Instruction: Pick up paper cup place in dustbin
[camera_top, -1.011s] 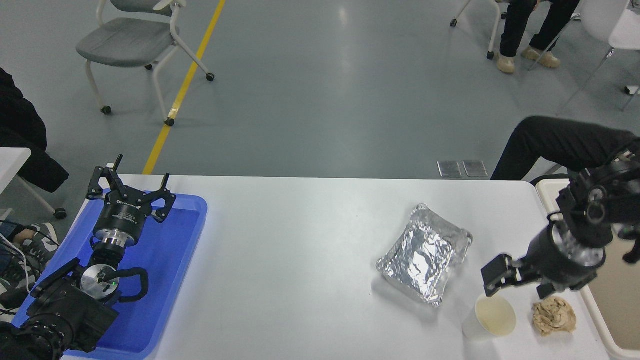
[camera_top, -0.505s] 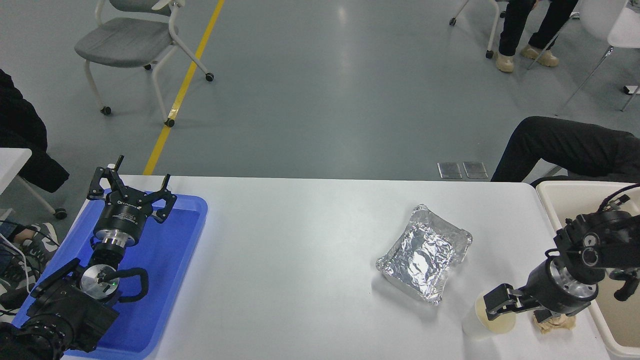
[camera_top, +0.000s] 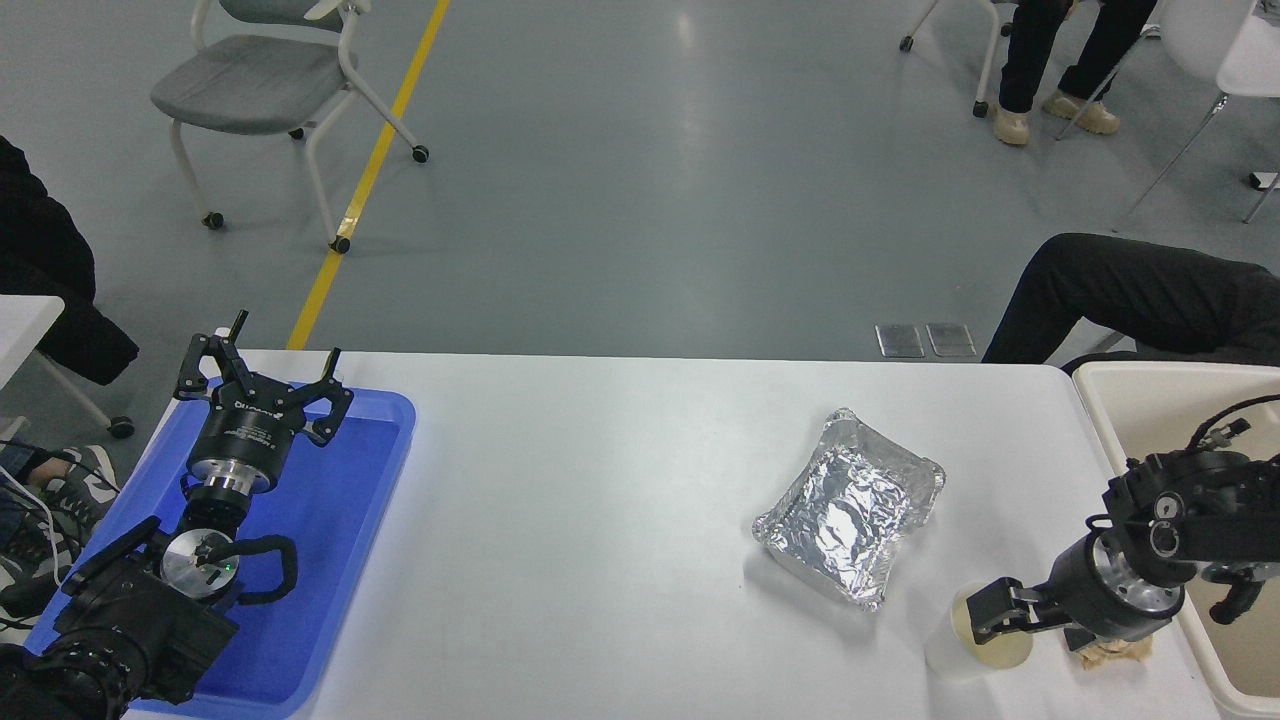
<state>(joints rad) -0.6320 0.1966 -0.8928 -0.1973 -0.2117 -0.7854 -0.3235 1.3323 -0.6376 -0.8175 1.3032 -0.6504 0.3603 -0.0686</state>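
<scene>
At the table's near right corner, your right gripper (camera_top: 985, 622) sits over the rim of the small white tapered paper cup (camera_top: 962, 650), one finger seemingly inside; whether it pinches yet, you cannot tell. Thin, light and crushable, the cup wants a gentle hold on its wall just under the rim. Beside it: crumpled brown paper wad (camera_top: 1110, 652), large cream-beige plastic dustbin (camera_top: 1110, 385).

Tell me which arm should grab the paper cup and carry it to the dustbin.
Right. The right gripper is already at the paper cup's rim, with the dustbin beside it. The left gripper is parked over the blue tray across the table.
</scene>
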